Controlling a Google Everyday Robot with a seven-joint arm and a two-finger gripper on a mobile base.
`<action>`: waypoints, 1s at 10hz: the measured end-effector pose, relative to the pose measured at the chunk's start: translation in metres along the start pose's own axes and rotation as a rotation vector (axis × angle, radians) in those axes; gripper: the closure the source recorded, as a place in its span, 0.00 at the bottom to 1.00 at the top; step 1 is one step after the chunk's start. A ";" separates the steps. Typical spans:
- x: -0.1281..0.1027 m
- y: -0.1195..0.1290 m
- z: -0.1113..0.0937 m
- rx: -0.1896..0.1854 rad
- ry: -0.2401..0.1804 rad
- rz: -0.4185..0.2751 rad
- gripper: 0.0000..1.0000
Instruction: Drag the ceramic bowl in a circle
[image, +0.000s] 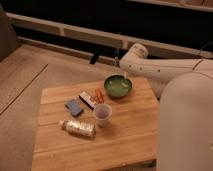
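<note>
The gripper sits at the far right rim of the bowl, at the end of the white arm reaching in from the right. Its tip is lost against the rim, so I cannot tell whether it is spread or pressed together. The bowl lies just below and in front of the gripper, near the far edge of the table — little wood shows behind it. Toward the camera from the gripper, a cup stands apart from the bowl. Left of the gripper, close by the bowl's rim, lie an orange item and a dark bar, then a blue block. A bottle lies on its side beyond the cup. In front and right of the gripper runs bare wood — the widest open stretch.
</note>
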 end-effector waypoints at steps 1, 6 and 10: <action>-0.002 0.010 0.013 -0.096 -0.003 0.040 0.35; 0.012 0.038 0.058 -0.322 0.037 0.074 0.35; 0.009 0.032 0.060 -0.306 0.024 0.095 0.35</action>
